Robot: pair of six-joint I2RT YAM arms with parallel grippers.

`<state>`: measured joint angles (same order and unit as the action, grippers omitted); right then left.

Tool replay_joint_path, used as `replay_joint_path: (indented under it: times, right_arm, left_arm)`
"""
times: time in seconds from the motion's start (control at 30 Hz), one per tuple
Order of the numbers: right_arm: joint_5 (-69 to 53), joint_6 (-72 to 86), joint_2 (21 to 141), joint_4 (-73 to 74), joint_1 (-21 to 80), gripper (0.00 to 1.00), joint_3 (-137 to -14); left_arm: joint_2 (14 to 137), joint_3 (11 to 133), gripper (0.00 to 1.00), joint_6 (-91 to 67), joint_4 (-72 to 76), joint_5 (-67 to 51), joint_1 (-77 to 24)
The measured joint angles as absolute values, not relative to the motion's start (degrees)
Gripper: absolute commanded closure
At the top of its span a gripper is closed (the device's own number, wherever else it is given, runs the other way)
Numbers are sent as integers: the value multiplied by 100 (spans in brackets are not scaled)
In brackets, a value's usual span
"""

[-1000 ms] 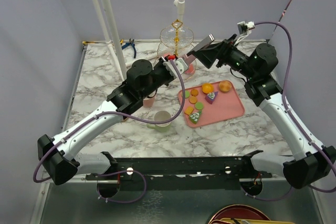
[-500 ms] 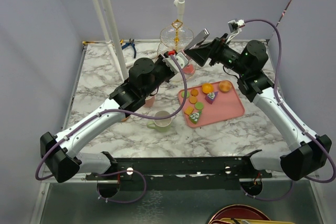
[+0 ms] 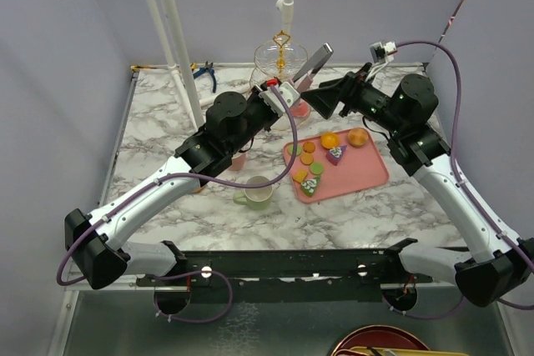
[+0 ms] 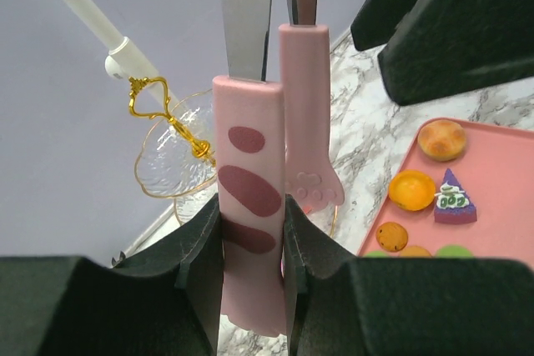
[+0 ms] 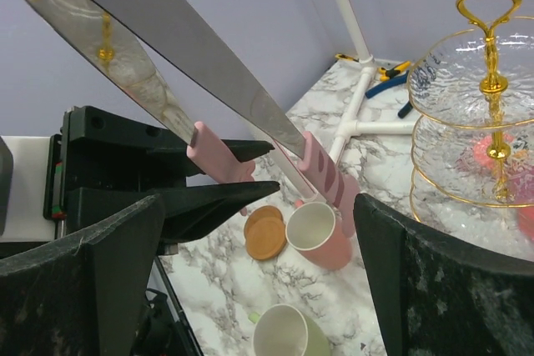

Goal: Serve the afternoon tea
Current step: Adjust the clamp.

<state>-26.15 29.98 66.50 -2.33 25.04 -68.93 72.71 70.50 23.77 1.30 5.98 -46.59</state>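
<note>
Two arms crowd the glass stand (image 3: pixel 282 57) at the back of the table (image 3: pixel 158 135). The left gripper (image 4: pixel 250 243) pinches its jaws on the pink handles of the tongs (image 4: pixel 247 174), blades raised towards the stand, while the right gripper (image 3: pixel 324 99), jaws spread wide and empty, hovers close by the blades. The cakes (image 3: pixel 330 140) lie unmoved on the pink tray (image 3: pixel 367 174), and the mugs (image 5: pixel 317 235) and coasters (image 5: pixel 265 238) stand by the left arm, so serving has likely not begun, with the tongs now the left arm's alone.

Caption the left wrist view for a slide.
Left hand grips pink tongs in front of the glass stand; tray at right.
</note>
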Motion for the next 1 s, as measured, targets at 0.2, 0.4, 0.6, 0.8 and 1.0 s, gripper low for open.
replay_joint_path:
  times: [0.2,0.4,0.6,0.8,1.0]
  right_arm:
    - [-2620,3127,6711,-237,2536,0,-7015]
    - [-2357,3153,7052,-40,2847,0,-7389]
    - [-2082,3168,7205,-12,3098,0,-7535]
    - [-1658,3301,7500,67,3127,0,-7778]
    - [-1520,3363,7793,222,3168,11,-8073]
  left_arm:
    - [7271,7050,100,2379,169,596,-4661]
    - [7271,7050,100,2405,222,589,-4661]
    - [7271,7050,100,2477,252,615,-4661]
    - [7271,7050,100,2580,255,620,-4678]
    - [7271,6995,100,2718,416,860,-4718]
